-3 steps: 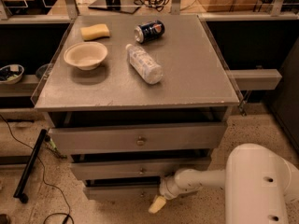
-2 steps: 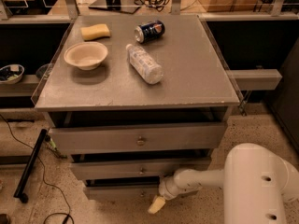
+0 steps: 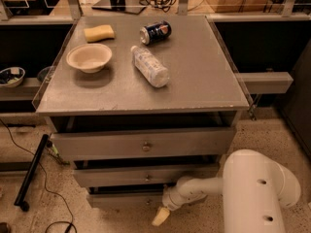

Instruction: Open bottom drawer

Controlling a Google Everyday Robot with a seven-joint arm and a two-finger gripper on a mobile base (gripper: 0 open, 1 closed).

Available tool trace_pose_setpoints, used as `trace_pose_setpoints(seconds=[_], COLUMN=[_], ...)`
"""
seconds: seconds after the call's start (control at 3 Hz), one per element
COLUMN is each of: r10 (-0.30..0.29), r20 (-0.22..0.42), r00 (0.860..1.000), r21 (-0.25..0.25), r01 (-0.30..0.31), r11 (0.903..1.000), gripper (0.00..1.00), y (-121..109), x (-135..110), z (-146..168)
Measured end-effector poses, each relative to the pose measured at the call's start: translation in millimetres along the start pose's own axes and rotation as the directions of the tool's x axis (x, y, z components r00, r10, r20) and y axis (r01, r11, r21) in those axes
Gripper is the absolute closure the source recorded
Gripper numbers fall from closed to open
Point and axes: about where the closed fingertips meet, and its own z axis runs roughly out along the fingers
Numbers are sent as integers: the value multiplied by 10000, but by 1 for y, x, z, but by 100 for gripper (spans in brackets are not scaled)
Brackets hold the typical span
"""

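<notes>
**Q:** Entry one, the gripper?

**A:** Cream-tipped two-finger gripper point(image 3: 160, 216) on a white arm. It sits low in front of the cabinet, just under the lower edge of the bottom drawer point(image 3: 121, 200). That drawer is a flat grey front, the narrowest of three and the lowest in the stack, close to the speckled floor. How far the gripper is open cannot be told, and nothing shows in its hold.

**Q:** Hazard there?

**A:** Probably a missed knob. The gripper hangs below the front, and the small knob is too faint to place. A pull from this spot may slip off or scrape the floor.

**Q:** Next outward?

**A:** Mid-sized grey drawer front point(image 3: 116, 175), directly above. The hazard is catching its knob instead and opening the wrong drawer.

**Q:** And on top?

**A:** Grey worktop point(image 3: 204, 72), bearing a clear plastic bottle point(image 3: 150, 66) and a blue drinks can point(image 3: 155, 32), both lying on their sides. A hard jerk could shake the cabinet and set them rolling toward an edge.
</notes>
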Motion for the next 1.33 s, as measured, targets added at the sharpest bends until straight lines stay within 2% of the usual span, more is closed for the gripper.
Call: trace_pose_setpoints(seconds=[0.33, 0.67, 1.0, 1.33], r10=[-27, -27, -27, -27], r20=[11, 11, 11, 11], r00=[10000, 10000, 10000, 10000], r21=[-52, -53, -53, -54], r01=[27, 27, 27, 27], r11=[10000, 10000, 10000, 10000], gripper=[0, 19, 50, 73], y=[1, 1, 1, 1], x=[0, 0, 0, 0], z=[2, 2, 2, 2])
